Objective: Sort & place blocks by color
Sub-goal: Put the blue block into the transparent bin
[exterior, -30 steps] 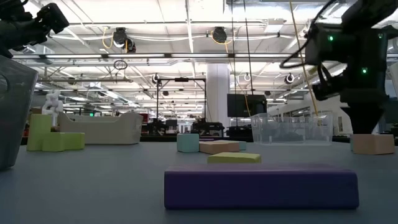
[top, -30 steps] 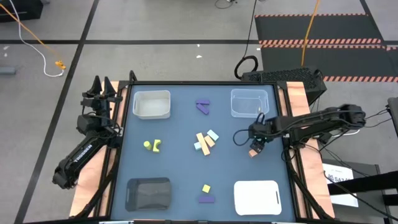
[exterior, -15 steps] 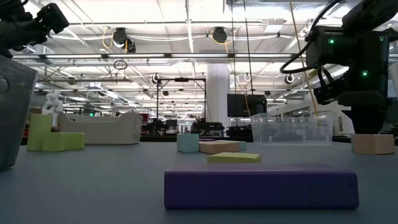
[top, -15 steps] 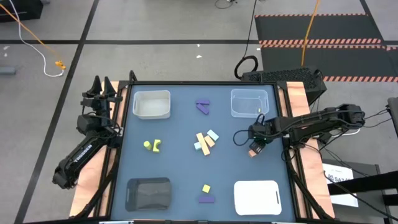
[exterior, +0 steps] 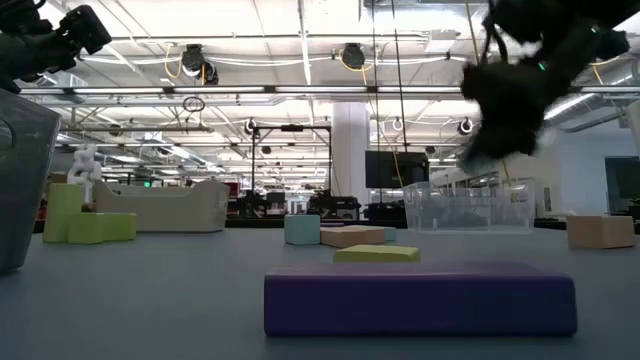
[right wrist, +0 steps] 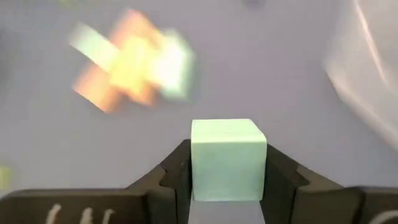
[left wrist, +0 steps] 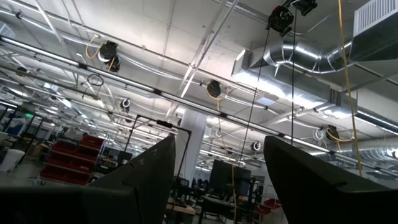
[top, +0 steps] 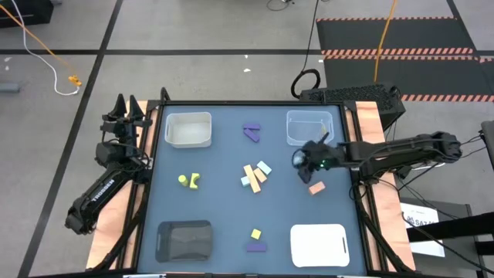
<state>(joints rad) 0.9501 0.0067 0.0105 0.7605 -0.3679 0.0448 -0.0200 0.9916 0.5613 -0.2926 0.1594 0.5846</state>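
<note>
Pinched between the right gripper's [right wrist: 227,186] jaws: a small mint-teal cube [right wrist: 227,158], lifted off the dark blue table [top: 216,201] just in front of the clear plastic tray [top: 310,127] near the far right corner. A salmon-orange block [top: 316,188] lies below (untouched). Left gripper [left wrist: 214,180] rests off the table's left edge, jaws spread.
</note>
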